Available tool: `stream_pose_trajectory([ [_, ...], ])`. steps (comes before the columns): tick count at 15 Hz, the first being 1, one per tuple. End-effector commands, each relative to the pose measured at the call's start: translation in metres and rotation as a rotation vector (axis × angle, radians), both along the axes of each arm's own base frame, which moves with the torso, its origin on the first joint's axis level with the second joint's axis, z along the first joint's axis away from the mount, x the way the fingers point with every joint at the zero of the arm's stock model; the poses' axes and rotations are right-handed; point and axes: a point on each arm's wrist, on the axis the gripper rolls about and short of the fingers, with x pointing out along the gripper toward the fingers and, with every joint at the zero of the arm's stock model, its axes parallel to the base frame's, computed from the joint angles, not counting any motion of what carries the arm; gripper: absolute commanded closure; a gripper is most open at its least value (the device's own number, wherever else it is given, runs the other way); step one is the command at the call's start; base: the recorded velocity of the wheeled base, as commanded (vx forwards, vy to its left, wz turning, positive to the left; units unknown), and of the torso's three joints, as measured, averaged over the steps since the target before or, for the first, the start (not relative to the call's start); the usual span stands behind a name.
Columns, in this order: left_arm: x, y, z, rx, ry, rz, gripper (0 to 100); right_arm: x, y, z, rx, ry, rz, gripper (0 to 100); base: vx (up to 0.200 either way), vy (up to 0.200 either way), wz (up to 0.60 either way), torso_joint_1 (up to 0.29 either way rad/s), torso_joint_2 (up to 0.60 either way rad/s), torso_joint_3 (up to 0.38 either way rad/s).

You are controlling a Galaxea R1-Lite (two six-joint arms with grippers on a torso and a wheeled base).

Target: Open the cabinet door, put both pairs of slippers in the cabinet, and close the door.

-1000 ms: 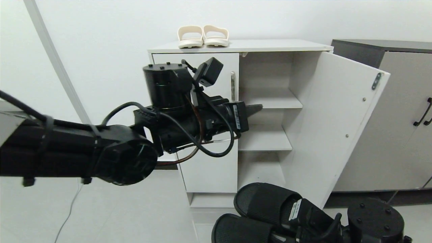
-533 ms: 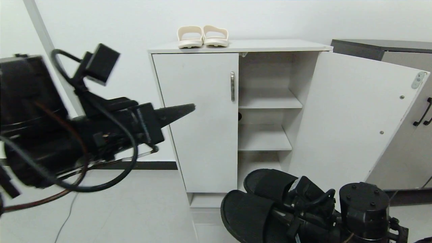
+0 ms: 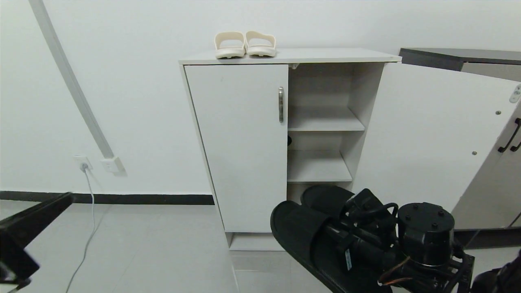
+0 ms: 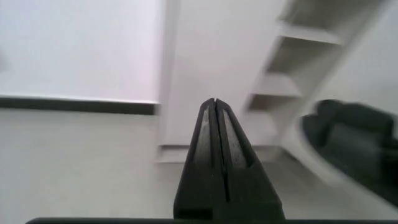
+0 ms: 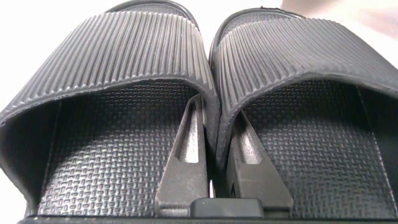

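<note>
In the head view the right gripper point(image 3: 346, 236) was clamped on the pair of black slippers point(image 3: 301, 228), carried side by side with their toes toward the cabinet point(image 3: 236, 162). The right arm reached forward and low, so the pair hung just in front of the bottom compartment. Whether the farther slipper had crossed its front edge could not be told. The right door point(image 3: 427, 142) stood swung wide, showing the upper shelf point(image 3: 325, 122) and the middle shelf point(image 3: 319, 171). The left door point(image 3: 240, 171) was flat shut, with its metal handle point(image 3: 281, 104) at its inner edge. The beige slippers point(image 3: 245, 44) sat together on the cabinet top, above the left door and toward the back edge. The left gripper point(image 3: 61, 202) lay low and well apart from the cabinet, pointing toward it.

In the left wrist view the left gripper point(image 4: 215, 124) had its fingers point(image 4: 230, 143) pressed flat together with nothing between them. Beyond it stood the cabinet point(image 4: 205, 62), with the black slippers point(image 4: 354, 137) blurred to one side.

In the right wrist view the right gripper point(image 5: 214, 155) had one finger point(image 5: 186, 155) inside each of the black slippers point(image 5: 124, 81). Its jaws pinched the two neighbouring inner walls together beneath the ribbed straps.
</note>
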Motion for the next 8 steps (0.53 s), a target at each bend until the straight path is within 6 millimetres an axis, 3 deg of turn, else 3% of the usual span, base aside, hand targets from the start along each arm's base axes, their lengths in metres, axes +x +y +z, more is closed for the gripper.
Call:
stream_pose_trajectory([
  [1, -0.051, 0.013, -0.032, 0.022, -0.053, 0.175, 100, 0.010, 0.008, -0.004, 0.006, 0.002, -0.046, 100, 0.000, 0.000, 0.00, 0.000, 0.00, 0.000],
  [2, -0.069, 0.015, -0.044, 0.050, -0.076, 0.199, 100, 0.015, 0.012, -0.007, 0.018, 0.013, -0.070, 100, 0.000, 0.000, 0.00, 0.000, 0.00, 0.000],
  [4, -0.083, 0.018, -0.068, 0.101, -0.023, 0.351, 100, 0.017, 0.013, -0.011, 0.010, 0.020, -0.094, 100, 0.000, 0.000, 0.00, 0.000, 0.00, 0.000],
  [8, -0.092, 0.017, -0.131, 0.129, 0.002, 0.425, 100, 0.016, 0.013, -0.013, 0.005, 0.022, -0.098, 100, 0.000, 0.000, 0.00, 0.000, 0.00, 0.000],
])
